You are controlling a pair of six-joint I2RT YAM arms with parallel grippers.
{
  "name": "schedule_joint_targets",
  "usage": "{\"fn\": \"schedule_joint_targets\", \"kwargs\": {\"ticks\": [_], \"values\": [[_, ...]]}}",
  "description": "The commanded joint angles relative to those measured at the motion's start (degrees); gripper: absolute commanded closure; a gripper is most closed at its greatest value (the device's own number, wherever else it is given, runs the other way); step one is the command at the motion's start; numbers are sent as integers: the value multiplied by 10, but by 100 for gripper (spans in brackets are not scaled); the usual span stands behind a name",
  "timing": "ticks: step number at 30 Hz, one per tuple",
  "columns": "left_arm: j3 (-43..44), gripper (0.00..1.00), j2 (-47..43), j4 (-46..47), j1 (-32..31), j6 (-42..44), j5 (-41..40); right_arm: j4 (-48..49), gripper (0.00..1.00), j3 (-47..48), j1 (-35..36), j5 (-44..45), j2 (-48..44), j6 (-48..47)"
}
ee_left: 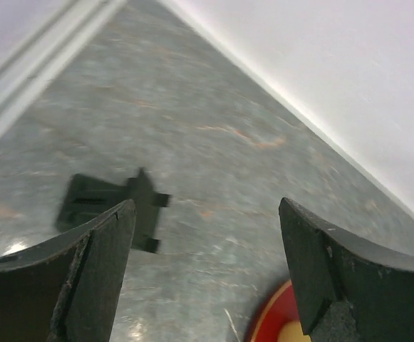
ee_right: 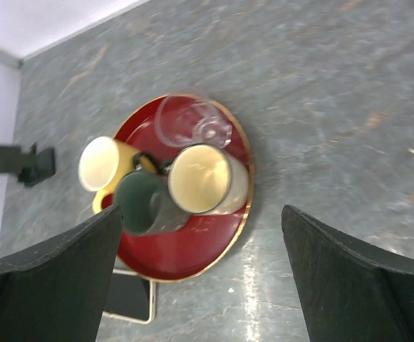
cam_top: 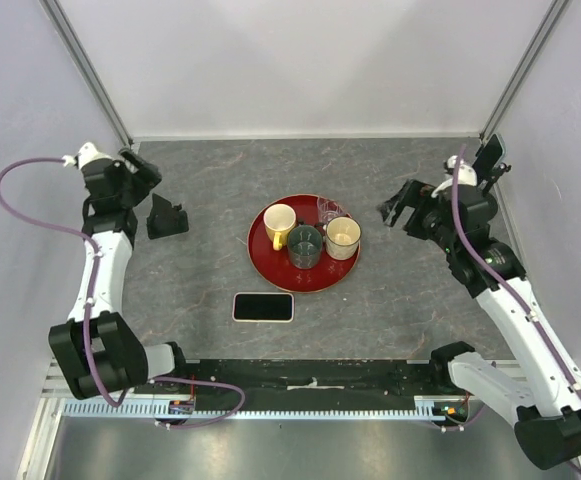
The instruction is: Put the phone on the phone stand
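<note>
Nothing done yet: the phone (cam_top: 263, 307) lies flat on the counter (cam_top: 395, 300), well apart from the stand (cam_top: 166, 218). The left pincer (ee_left: 207, 249) and right pincer (ee_right: 203, 263) both gape, empty.

No word, brand or number is readable anywhere: the phone (cam_top: 263, 307) shows a blank dark screen, and the cups (cam_top: 342, 237) on the tray (cam_top: 266, 255) seem plain, though blurred.

Bright even light; soft shadows; wrist views blurred.
</note>
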Motion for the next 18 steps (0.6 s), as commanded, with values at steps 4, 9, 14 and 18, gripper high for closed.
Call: {"fn": "schedule_joint_targets", "kwargs": {"ticks": [4,9,14,18], "values": [[17,12,14,-27,41,-7,-127,50,2,-13,93,-49,34,-13],[44,21,109,-8,43,66,-44,95,2,-18,102,-82,42,-5],[59,29,161,-12,45,95,-27,92,2,-26,103,-89,27,-28],[54,40,178,3,45,106,-9,90,2,-40,102,-92,13,-43]]}}
